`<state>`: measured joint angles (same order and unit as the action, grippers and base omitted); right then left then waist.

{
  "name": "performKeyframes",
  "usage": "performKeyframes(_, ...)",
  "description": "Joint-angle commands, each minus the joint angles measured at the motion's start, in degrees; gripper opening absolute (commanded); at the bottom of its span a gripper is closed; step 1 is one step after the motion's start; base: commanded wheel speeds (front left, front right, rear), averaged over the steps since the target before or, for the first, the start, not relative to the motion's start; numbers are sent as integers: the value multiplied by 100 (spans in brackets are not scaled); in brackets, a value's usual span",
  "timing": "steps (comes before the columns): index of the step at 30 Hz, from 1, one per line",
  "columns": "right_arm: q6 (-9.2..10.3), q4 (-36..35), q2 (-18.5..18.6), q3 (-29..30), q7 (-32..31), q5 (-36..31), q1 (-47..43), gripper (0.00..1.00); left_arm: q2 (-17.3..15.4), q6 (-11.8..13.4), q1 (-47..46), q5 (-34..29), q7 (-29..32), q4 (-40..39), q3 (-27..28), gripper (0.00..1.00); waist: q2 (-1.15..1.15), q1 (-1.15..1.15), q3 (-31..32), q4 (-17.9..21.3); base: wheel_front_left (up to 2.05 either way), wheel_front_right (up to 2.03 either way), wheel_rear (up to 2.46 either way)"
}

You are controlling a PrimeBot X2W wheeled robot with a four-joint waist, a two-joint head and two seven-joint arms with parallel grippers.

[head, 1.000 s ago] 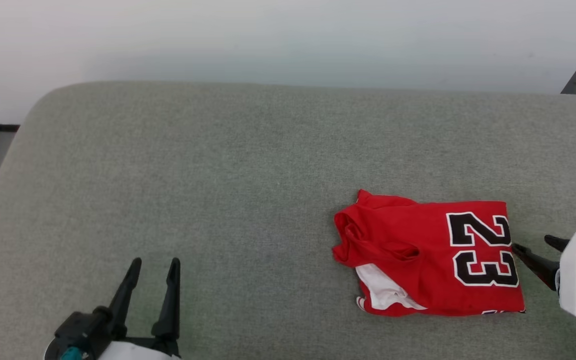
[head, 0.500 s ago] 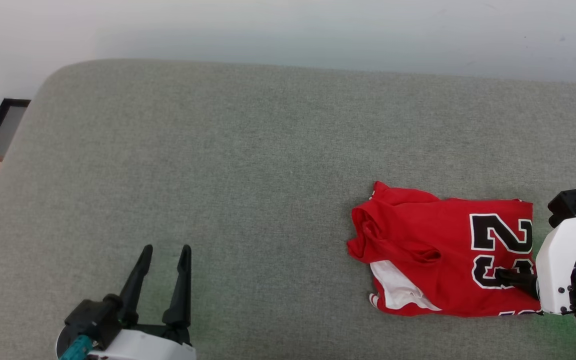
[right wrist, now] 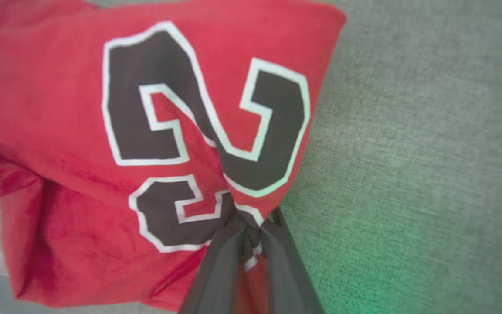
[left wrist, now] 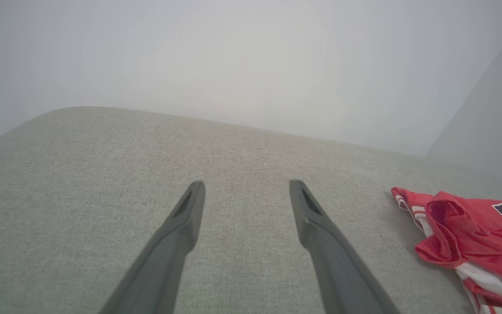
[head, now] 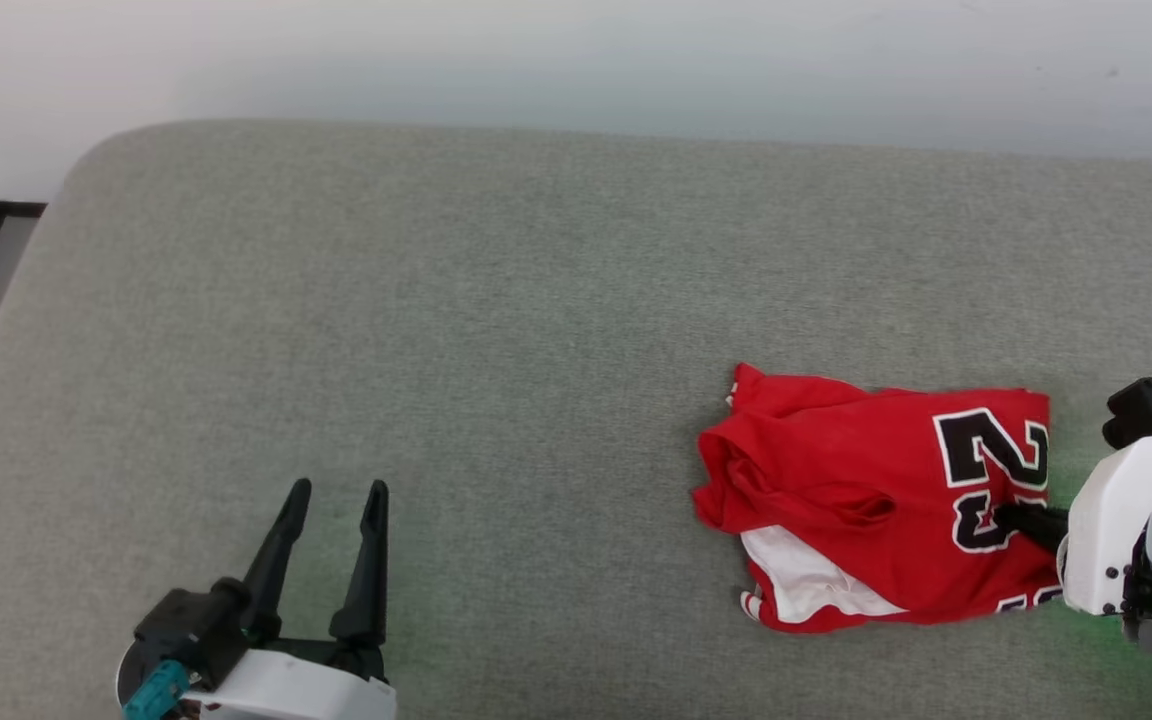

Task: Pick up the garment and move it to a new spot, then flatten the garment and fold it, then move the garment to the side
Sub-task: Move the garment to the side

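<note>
Grey woven upholstered surface (head: 456, 330), rounded at its far-left corner, backed by a plain pale wall (head: 576, 60). The red jersey (head: 836, 500), folded with number 23 uppermost, lies toward the surface's right. The right gripper (head: 1008, 516) is closed on its numbered edge; the left gripper (head: 339, 488), fingers spread, holds nothing at front left.

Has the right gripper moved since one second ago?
Yes. The right gripper moved toward the head view's left, from over the grey cushion beside the garment onto its right end, jaws now shut on the fabric.
</note>
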<state>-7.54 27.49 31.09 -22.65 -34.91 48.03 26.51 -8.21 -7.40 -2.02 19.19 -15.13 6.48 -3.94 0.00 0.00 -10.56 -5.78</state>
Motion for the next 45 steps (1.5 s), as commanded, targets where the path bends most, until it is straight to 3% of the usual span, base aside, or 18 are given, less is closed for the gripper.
performKeyframes(1, 10, 36, 35, -13, 146, 81, 6, 0, -11, -10, -8, -23, 4, -15, -5, 100, 0, 0, 25, 69, 0, 0, 0)
performKeyframes(9, 9, -239, 472, 341, 985, 571, -171, 0, -59, -9, -137, -53, 4, -136, -172, 100, 0, 0, 25, 504, 0, 0, 0)
performKeyframes(18, 9, -98, 802, 962, 1877, 822, -379, 0, -295, -10, -493, -131, 4, -300, -415, 100, 0, 0, -141, 1417, 0, 0, 0)
performKeyframes(24, 8, 279, 608, 1215, 2396, 881, -316, 0, -504, -9, -908, -191, 4, -327, -708, 100, 0, 0, -377, 1983, 0, 0, 0)
performKeyframes(31, 8, 1045, 177, 1303, 3227, 412, 477, 0, -938, -10, -1333, -210, 4, -304, -882, 100, 0, 0, -853, 2491, 0, 0, 0)
performKeyframes(38, 8, 2053, 38, 1455, 3981, -169, 1621, 0, -1451, -10, -1798, -217, 4, -426, -1014, 100, 0, 0, -1478, 2588, 0, 0, 0)
performKeyframes(45, 8, 3096, -144, 1455, 4299, -486, 2645, 0, -1752, -10, -2230, -264, 67, -605, -1113, 100, 0, 0, -1904, 2573, 0, 0, 0)
